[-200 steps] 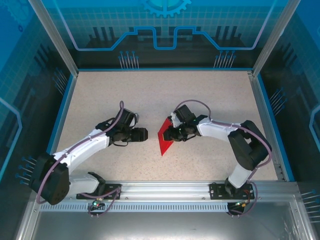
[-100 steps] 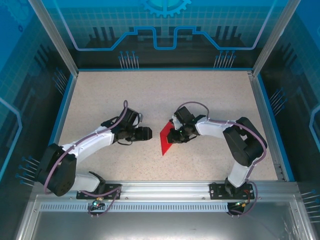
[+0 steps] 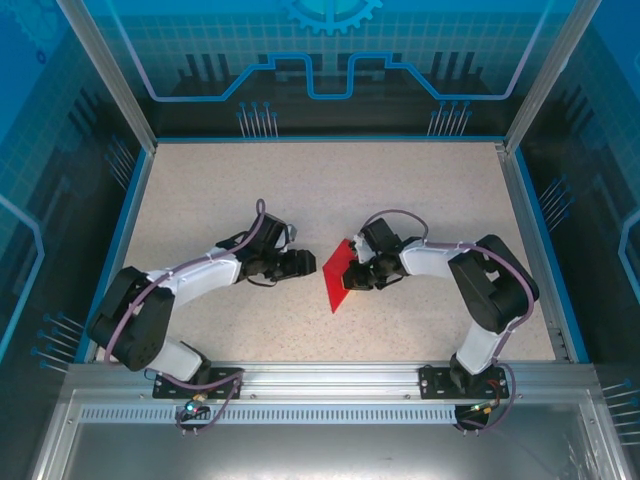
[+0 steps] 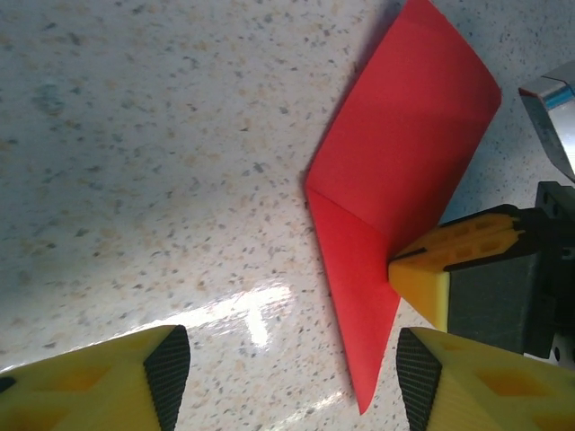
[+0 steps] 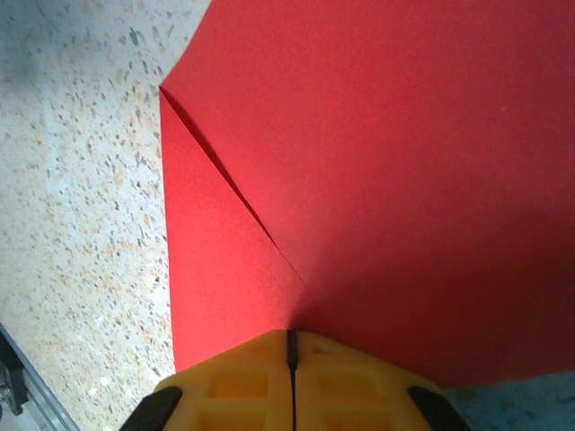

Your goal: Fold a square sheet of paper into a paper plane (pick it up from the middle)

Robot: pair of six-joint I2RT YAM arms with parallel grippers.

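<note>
partly done: square sheet of paper [image 3: 341, 277] lies mid table [image 3: 250, 190], creased to a point but no plane yet, right gripper [image 5: 290, 357] clamped on its right edge, left gripper [image 4: 292, 373] fingers apart just left, wing folds remaining.

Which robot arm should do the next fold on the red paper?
Probably the left arm. Its jaws are open and empty, facing the red paper close by. The right arm is busy: its jaws are shut on the paper's edge.
</note>
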